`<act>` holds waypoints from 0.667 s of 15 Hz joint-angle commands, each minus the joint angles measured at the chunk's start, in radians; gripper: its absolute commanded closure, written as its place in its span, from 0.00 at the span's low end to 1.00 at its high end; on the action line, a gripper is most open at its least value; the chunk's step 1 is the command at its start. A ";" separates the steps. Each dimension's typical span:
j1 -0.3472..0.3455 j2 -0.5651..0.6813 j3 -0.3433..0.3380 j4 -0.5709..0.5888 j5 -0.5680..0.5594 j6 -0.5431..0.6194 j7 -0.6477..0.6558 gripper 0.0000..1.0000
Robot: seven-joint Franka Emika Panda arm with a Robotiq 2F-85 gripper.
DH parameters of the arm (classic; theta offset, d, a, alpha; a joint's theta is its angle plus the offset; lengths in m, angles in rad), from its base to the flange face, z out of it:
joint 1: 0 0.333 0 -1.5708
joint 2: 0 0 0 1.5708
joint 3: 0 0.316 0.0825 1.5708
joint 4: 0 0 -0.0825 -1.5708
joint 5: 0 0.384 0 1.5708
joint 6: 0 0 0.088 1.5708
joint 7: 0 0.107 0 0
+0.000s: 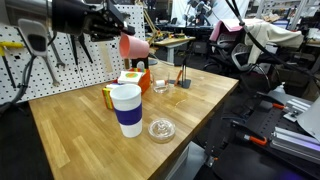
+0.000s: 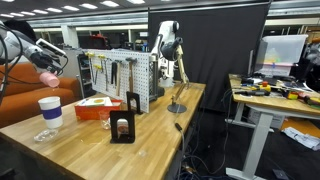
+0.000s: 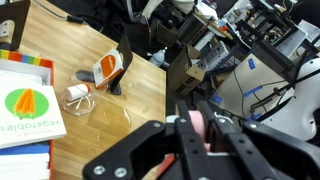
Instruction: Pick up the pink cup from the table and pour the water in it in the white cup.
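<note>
My gripper [image 1: 118,40] is shut on the pink cup [image 1: 133,46] and holds it tilted in the air above and behind the white cup [image 1: 126,108], which stands upright on the wooden table [image 1: 90,130]. In an exterior view the pink cup [image 2: 48,77] hangs above the white cup [image 2: 50,111]. In the wrist view the pink cup [image 3: 199,128] shows between my fingers [image 3: 197,135]. The white cup is out of the wrist view.
A small clear glass cup [image 1: 108,96], an orange box [image 1: 133,80] and a clear glass dish [image 1: 161,128] sit near the white cup. A black stand [image 2: 123,120], a pegboard [image 2: 120,75] and a small lamp [image 2: 177,100] stand on the table.
</note>
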 commanded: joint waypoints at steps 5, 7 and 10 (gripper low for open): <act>-0.043 0.024 -0.031 0.101 0.344 0.051 0.200 0.96; -0.053 0.029 -0.048 0.131 0.439 0.092 0.268 0.96; -0.067 0.036 -0.091 0.190 0.556 0.154 0.361 0.96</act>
